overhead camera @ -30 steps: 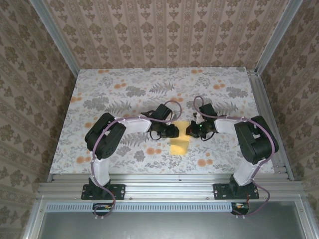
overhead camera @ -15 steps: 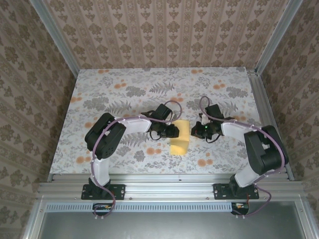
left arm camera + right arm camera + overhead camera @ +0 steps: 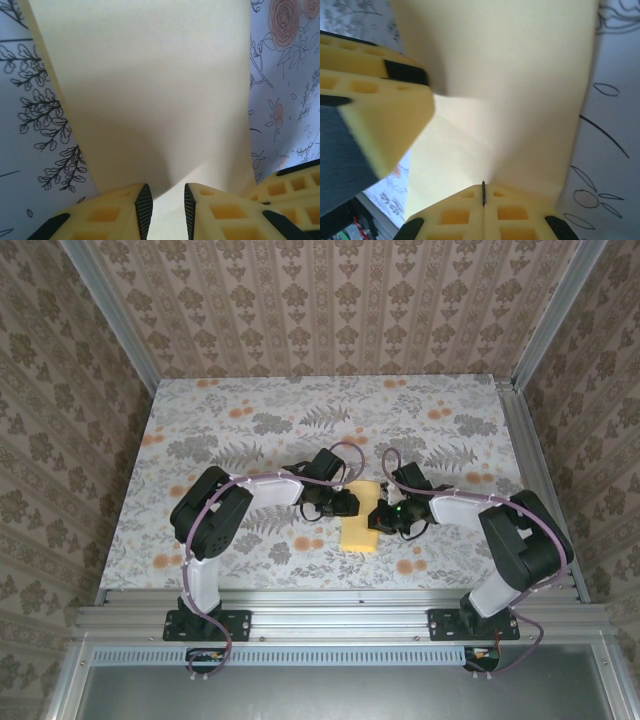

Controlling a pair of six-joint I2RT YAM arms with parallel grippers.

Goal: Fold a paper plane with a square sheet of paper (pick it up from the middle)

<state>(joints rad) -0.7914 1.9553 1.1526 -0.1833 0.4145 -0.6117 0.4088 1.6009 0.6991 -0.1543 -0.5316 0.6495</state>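
The flowered cloth (image 3: 250,410) covers the whole table, and both arms reach in over its middle from either side. Between them lies the square sheet of paper (image 3: 359,534), near the table's centre and a little toward my end; it looks narrower than square from above, so I judge it is bowed or partly doubled over.

The left gripper (image 3: 164,205) meets the sheet's left edge with its jaws a narrow gap apart. Paper runs into that gap, but I cannot tell whether the pads bite it. The right gripper (image 3: 483,197) is fully closed, its tips pressing on top of the paper by the opposite edge.

I read this as an early fold, with the sheet already folded over itself on the table and the right gripper pressing along the fold. The next move calls for sliding the closed right gripper on along the fold toward my end, keeping the edges aligned and pressing the crease flat.
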